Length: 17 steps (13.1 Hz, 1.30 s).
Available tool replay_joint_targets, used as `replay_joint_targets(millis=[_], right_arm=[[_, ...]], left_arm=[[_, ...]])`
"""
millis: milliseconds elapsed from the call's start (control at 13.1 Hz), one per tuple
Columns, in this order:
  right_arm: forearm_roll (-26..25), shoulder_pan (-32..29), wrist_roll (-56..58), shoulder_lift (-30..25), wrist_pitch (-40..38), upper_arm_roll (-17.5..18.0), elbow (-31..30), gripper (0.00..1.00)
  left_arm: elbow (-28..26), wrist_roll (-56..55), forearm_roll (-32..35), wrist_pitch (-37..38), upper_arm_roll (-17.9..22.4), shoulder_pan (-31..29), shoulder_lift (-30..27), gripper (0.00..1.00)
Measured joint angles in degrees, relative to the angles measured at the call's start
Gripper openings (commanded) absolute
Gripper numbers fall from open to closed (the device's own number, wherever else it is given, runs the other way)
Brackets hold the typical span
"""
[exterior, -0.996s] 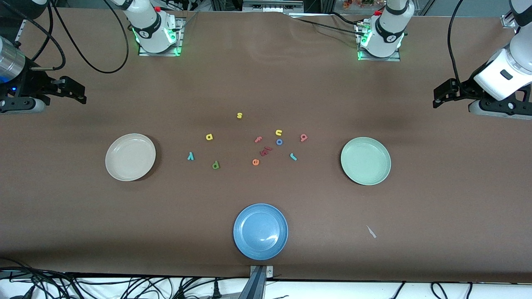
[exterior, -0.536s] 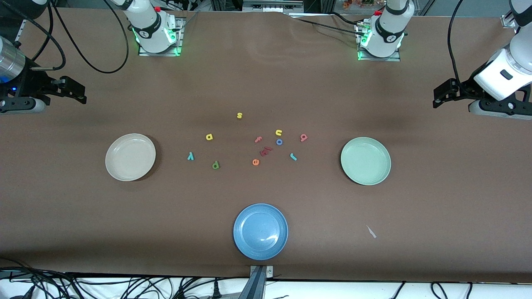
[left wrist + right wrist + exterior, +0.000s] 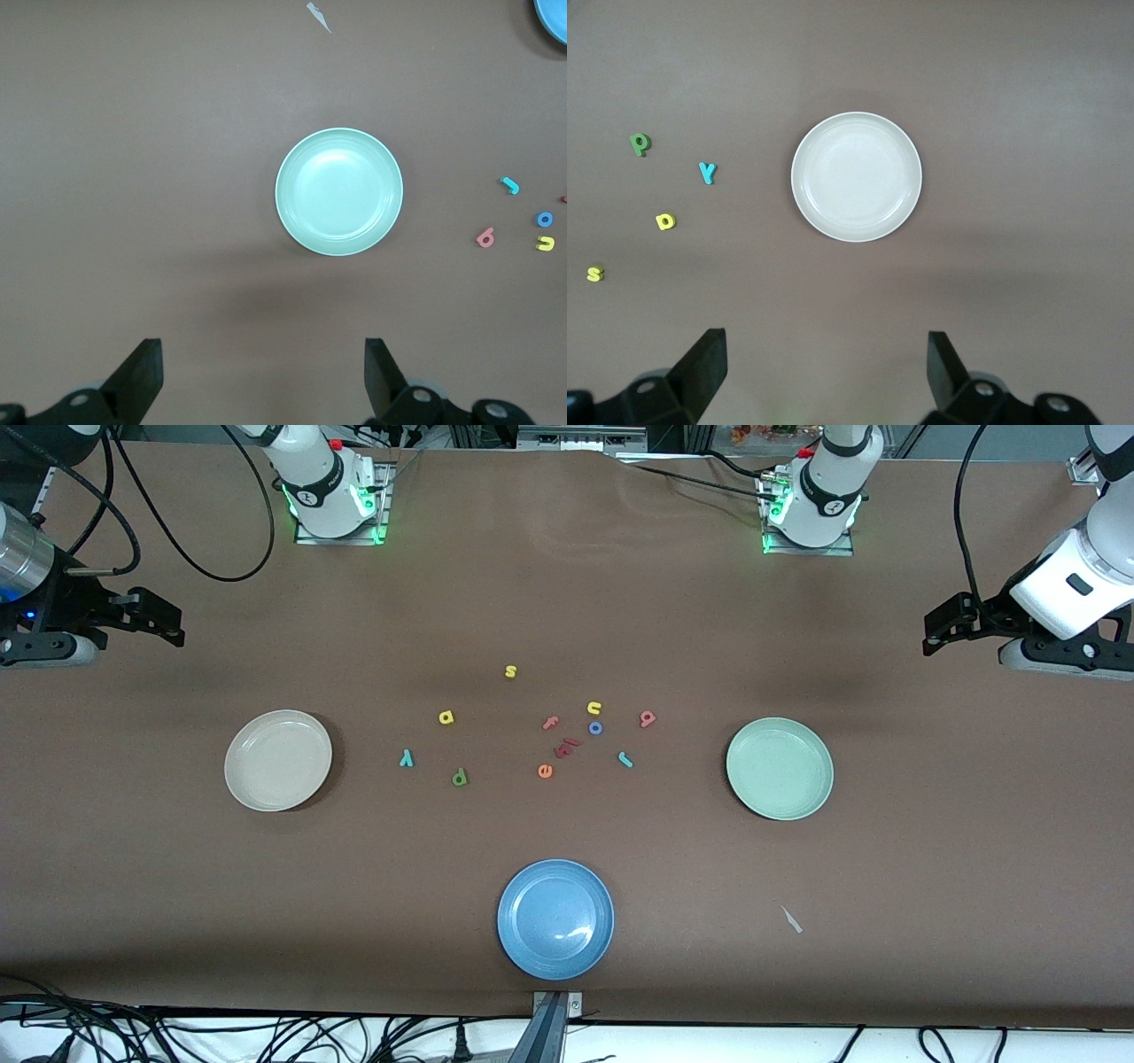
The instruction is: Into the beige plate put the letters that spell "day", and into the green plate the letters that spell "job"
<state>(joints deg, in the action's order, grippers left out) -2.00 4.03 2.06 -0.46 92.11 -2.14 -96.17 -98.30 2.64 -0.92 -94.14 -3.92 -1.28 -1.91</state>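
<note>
The d (image 3: pixel 459 778), a (image 3: pixel 446 716) and y (image 3: pixel 406 757) lay near the empty beige plate (image 3: pixel 251 788); the j (image 3: pixel 625 759), o (image 3: pixel 595 728) and b (image 3: pixel 648 718) lay nearer the empty green plate (image 3: pixel 753 793); no letter looked sorted yet; the right gripper (image 3: pixel 174 625) and left gripper (image 3: pixel 932 632) waited wide open and empty over the table's ends; next, one probably needed to descend onto a first letter.

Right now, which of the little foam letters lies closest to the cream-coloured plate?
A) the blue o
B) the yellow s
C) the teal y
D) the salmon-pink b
C: the teal y lies on the table nearest the beige plate, while the blue o, the yellow s and the salmon-pink b all lie more toward the left arm's end.
</note>
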Motion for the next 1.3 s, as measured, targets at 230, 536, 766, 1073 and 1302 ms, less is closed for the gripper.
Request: replay_joint_targets(millis=[230, 536, 766, 1073, 1302], right_arm=[[0.0, 0.0, 0.0, 0.0, 0.0, 0.0, 0.0, 1.0], [0.0, 0.0, 0.0, 0.0, 0.0, 0.0, 0.0, 1.0], [0.0, 0.0, 0.0, 0.0, 0.0, 0.0, 0.0, 1.0], [0.0, 0.1, 0.0, 0.0, 0.0, 0.2, 0.0, 1.0], [0.0, 0.2, 0.0, 0.0, 0.0, 0.3, 0.0, 1.0]], left_arm=[[0.0, 0.0, 0.0, 0.0, 0.0, 0.0, 0.0, 1.0], [0.0, 0.0, 0.0, 0.0, 0.0, 0.0, 0.0, 1.0], [0.0, 0.0, 0.0, 0.0, 0.0, 0.0, 0.0, 1.0], [0.0, 0.0, 0.0, 0.0, 0.0, 0.0, 0.0, 1.0], [1.1, 0.1, 0.0, 0.4, -1.1, 0.6, 1.0, 1.0]])
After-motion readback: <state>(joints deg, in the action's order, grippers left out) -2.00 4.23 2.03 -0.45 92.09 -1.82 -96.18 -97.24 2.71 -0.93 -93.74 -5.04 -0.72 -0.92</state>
